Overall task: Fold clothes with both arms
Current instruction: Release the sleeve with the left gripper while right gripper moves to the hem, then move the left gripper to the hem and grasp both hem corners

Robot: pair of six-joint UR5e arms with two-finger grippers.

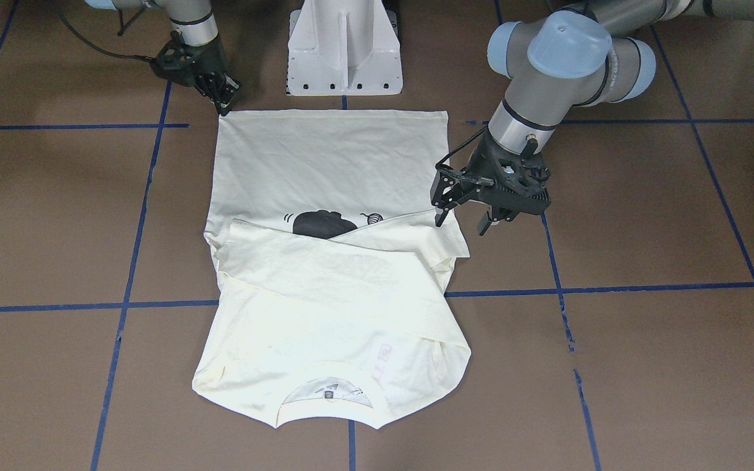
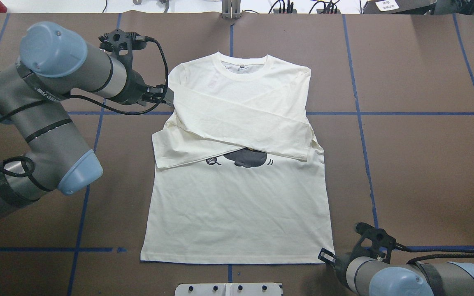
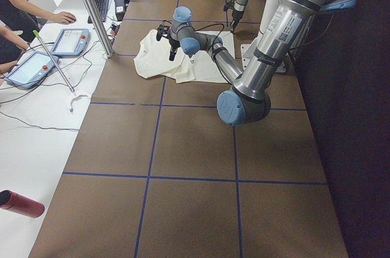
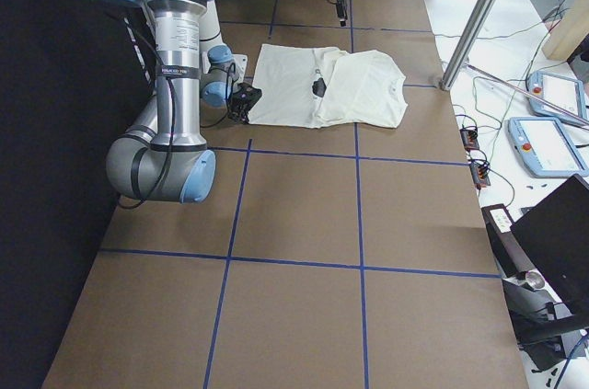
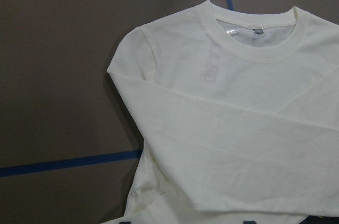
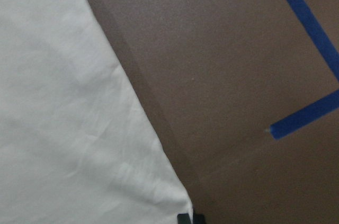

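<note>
A cream long-sleeved T-shirt (image 2: pixel 237 213) lies flat, print side up, on the brown tabletop (image 1: pixel 645 216). Its hem is toward the white base (image 1: pixel 344 46) and its ribbed collar (image 2: pixel 244 66) is at the far side. Both sleeves are folded in across the chest and cross each other. They cover much of the black cat print (image 1: pixel 322 224) (only part of the cat and a small ball of yarn show).

The left gripper (image 1: pixel 461 226) hangs at the shirt's side edge on the robot's left, just beside the folded sleeves. Its jaws stand apart, holding nothing.

The right gripper (image 1: pixel 225 99) is down at the hem corner on the robot's right. Its wrist view shows the very corner of the cloth reaching the dark tips. The jaws are closed, most likely on the fabric.

Blue tape lines (image 1: pixel 612 288) cross the tabletop, and one runs in under the shirt from both sides.
</note>
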